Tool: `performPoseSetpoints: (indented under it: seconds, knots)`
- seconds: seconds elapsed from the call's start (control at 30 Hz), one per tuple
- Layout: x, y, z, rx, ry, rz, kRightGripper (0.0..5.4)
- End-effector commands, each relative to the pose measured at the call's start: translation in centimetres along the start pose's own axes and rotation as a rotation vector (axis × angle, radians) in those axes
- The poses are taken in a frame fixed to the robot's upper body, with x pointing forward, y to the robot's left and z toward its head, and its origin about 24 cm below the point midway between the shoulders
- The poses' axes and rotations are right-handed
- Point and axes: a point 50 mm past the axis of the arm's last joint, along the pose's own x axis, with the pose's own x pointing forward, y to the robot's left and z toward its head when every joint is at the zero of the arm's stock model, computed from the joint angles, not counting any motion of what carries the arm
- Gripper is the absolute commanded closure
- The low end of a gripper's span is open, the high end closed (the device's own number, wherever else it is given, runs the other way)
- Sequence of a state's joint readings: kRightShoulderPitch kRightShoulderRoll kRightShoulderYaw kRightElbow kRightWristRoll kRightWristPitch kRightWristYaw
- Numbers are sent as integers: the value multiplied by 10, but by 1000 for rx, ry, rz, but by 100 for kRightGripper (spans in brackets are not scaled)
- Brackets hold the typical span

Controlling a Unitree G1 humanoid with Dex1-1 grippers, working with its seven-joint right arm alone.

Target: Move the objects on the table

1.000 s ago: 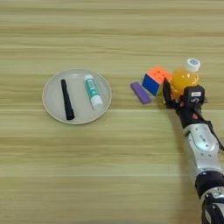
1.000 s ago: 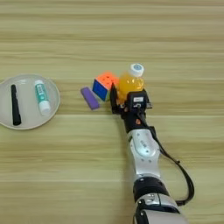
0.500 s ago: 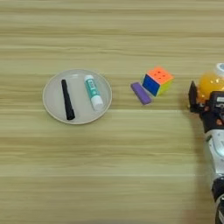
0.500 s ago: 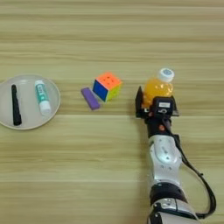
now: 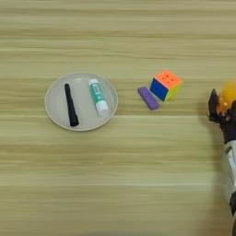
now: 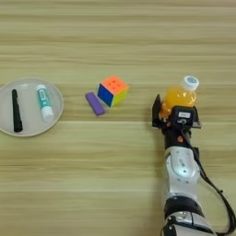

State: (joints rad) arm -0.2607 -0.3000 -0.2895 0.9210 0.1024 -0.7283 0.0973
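Clamped round the lower body of the juice bottle (image 6: 180,97), the claw (image 6: 176,117) had one black finger (image 6: 157,115) pressed against the bottle's left side and the other on its right, partly hidden behind the wrist block. That bottle stood on the table (image 6: 118,41) with its white cap (image 6: 190,83) tilted up and to the right. Behind the claw, the silver forearm (image 6: 180,170) ran down to the bottom edge, with a black cable (image 6: 215,193) looping off its right side.

Left of the bottle, well apart from it, the cube (image 6: 113,90) sat with its orange face up and a blue side facing left. Just beside the cube's lower left lay the purple block (image 6: 95,103), flat and angled, close to the cube; whether they touched could not be told.

Further left rested a round grey plate (image 5: 60,117). On it lay the pen (image 5: 70,104) towards the left and the glue stick (image 5: 98,97) towards the right, roughly parallel and apart from each other, each leaning slightly with its top end to the left. In the left eye view only the bottle's left edge and parts of the claw and forearm showed at the right border.
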Motion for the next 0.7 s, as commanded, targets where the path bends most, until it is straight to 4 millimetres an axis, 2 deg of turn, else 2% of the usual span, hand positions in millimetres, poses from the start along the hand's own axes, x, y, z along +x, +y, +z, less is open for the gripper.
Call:
performPoseSetpoints:
  seconds: [0.03,0.43,0.7]
  knots:
    - [18,1,21,-8,-90,10,107]
    - [20,-2,38,-18,-172,-4,3]
    - [15,-10,45,-19,-200,-43,3]
